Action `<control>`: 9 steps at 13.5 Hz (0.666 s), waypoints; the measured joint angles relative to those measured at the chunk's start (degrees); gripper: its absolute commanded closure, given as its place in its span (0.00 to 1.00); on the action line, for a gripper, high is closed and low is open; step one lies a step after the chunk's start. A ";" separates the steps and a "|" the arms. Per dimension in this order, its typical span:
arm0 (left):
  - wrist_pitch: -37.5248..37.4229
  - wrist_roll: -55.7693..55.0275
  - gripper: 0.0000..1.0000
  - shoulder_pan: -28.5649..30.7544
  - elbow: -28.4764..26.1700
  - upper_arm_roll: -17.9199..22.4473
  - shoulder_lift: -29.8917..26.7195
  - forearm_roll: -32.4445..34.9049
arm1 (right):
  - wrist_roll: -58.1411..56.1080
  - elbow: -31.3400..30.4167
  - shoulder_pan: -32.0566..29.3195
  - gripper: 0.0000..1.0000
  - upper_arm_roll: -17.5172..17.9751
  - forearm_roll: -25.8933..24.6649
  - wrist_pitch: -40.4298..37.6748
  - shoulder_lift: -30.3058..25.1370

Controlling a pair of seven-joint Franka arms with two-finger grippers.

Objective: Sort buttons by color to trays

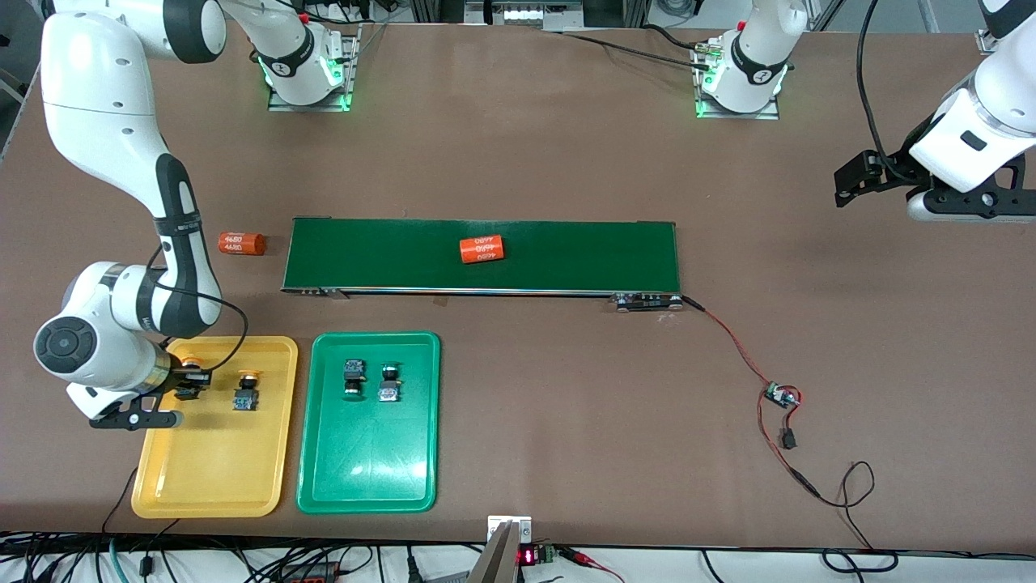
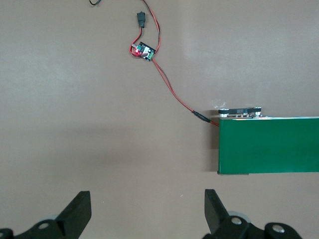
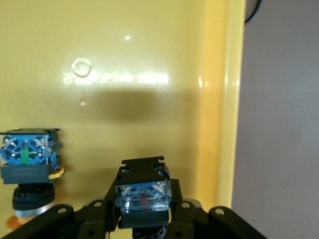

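Observation:
My right gripper [image 1: 189, 384] hangs low over the yellow tray [image 1: 212, 478], at its edge toward the right arm's end, shut on a yellow-capped button [image 1: 192, 363]. In the right wrist view this button [image 3: 142, 195] sits between the black fingers [image 3: 185, 211] above the tray floor [image 3: 149, 74]. A second yellow-capped button [image 1: 245, 391] [image 3: 29, 167] lies in the same tray. Two green-capped buttons [image 1: 354, 377] [image 1: 389, 382] lie in the green tray [image 1: 368, 478]. My left gripper [image 1: 859, 180] [image 2: 147, 211] waits open over bare table at the left arm's end, nothing between its fingers.
A long dark-green conveyor belt [image 1: 486, 257] [image 2: 269, 144] carries an orange "4680" cylinder [image 1: 482, 249]. Another orange cylinder [image 1: 242, 243] lies on the table off the belt's end. Red wires lead from the belt to a small circuit board [image 1: 782, 396] [image 2: 144, 50].

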 measured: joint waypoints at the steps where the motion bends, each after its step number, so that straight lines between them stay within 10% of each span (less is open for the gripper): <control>1: -0.02 0.00 0.00 0.00 0.09 0.00 0.01 0.00 | 0.00 0.03 0.01 0.26 0.45 0.07 0.91 0.41; 2: -0.06 0.00 0.00 -0.01 0.15 -0.01 0.02 0.00 | 0.01 0.04 0.03 0.00 0.73 0.07 1.62 0.76; 9: -0.16 0.00 0.00 -0.12 0.38 -0.51 0.05 0.00 | 0.01 2.32 0.02 0.00 0.91 4.13 1.52 -0.35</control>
